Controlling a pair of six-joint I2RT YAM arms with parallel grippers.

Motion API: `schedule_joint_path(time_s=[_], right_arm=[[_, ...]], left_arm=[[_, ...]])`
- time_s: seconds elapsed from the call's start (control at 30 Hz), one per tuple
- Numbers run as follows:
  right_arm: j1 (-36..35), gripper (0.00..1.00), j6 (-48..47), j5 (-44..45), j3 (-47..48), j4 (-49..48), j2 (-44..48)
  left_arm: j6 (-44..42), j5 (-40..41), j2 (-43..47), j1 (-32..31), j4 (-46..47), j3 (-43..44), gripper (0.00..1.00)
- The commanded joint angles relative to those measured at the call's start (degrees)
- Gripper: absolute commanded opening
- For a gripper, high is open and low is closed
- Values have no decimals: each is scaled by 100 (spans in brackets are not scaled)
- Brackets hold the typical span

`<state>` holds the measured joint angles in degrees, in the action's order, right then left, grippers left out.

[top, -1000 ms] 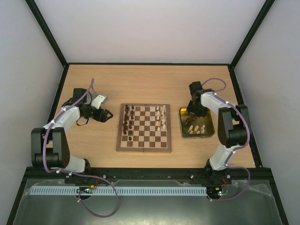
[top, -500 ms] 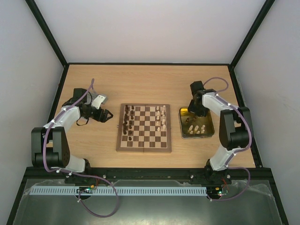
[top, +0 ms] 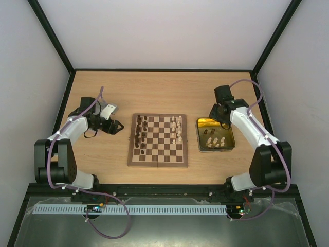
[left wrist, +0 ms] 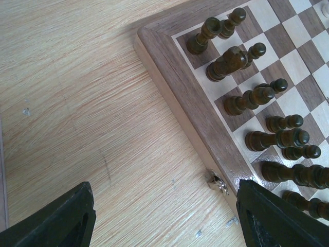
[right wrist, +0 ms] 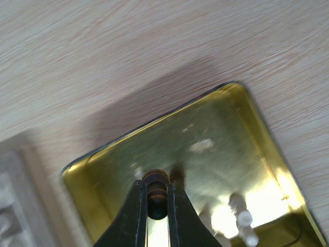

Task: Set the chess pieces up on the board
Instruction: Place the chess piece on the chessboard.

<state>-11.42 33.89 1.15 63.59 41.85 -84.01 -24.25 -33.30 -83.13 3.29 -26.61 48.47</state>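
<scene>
Right gripper (right wrist: 156,188) lifted off tray (right wrist: 216,134), clamping dark piece (right wrist: 156,178) lengthwise between fingers (right wrist: 131,218); left gripper (left wrist: 165,206) agape.

I see a glossy dark wooden piece (right wrist: 156,188) in my right claw (right wrist: 157,200), shiny gold metal tray (right wrist: 221,134) below it, matt wood-grain table (right wrist: 103,51) beyond, smooth varnished wooden board (left wrist: 175,87) ahead of left claw (left wrist: 167,216).

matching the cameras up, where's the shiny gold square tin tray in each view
Top external: shiny gold square tin tray right of centre, beside the brown-and-tan wooden chessboard.
Left wrist: not in it; chessboard upper right.
Right wrist: tray fills the lower middle; chessboard blurred, lower left.
Shared landmark: the chessboard.
</scene>
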Motion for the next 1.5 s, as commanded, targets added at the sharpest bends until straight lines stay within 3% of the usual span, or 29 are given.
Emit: schedule_joint_path(time_s=[0.0,0.3,0.43,0.6,0.87,1.47], right_arm=[[-814,2,196,86,293,660,432],[-3673,2,1176,226,999,945,168],[-4766,2,1302,484,1718,1059,-609],[-5641,2,1138,802,2628,1337,-1800],[-5961,2,930,523,3047,1176,-2582],[-6223,5,825,68,2819,984,-3056]], left_arm=[[7,36,-2,23,-128,86,76],[68,208,3,29,-65,41,76],[119,268,39,31,-48,67,76],[174,472,58,31,45,12,76],[201,535,60,97,120,-36,77],[193,510,21,111,174,-86,77]])
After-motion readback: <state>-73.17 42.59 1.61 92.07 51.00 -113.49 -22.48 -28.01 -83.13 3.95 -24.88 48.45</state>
